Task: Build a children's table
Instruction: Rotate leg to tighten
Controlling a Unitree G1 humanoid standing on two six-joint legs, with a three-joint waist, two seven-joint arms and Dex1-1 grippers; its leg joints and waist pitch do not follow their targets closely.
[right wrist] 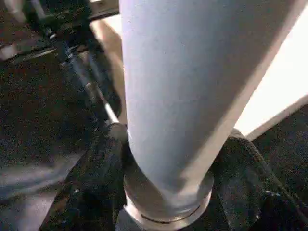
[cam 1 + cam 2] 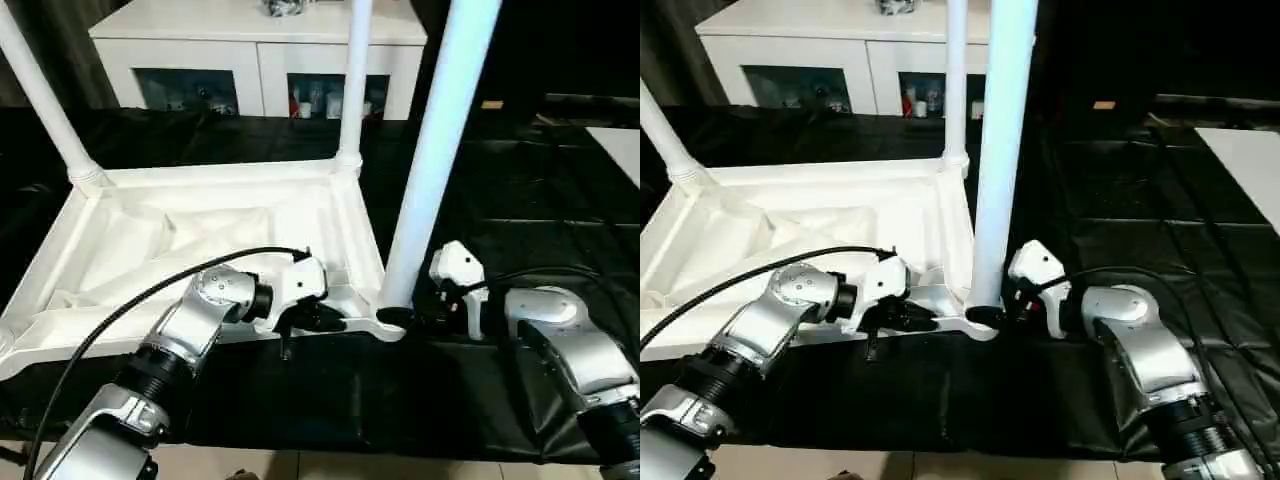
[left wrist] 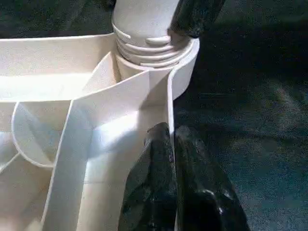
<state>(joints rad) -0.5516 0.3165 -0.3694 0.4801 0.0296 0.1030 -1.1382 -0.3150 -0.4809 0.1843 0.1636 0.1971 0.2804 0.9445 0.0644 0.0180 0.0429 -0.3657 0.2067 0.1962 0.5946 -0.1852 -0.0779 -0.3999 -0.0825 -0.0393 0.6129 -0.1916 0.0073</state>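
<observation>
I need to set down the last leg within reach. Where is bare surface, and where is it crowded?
Bare black cloth lies to the right of the upturned tabletop, and a strip runs along its near edge. Crowded: the near right corner, where the left gripper pinches the rim and the right gripper flanks the near leg.

White cabinet behind black-draped worktop; pale tiled floor.

head stereo downward, wrist cameras close
</observation>
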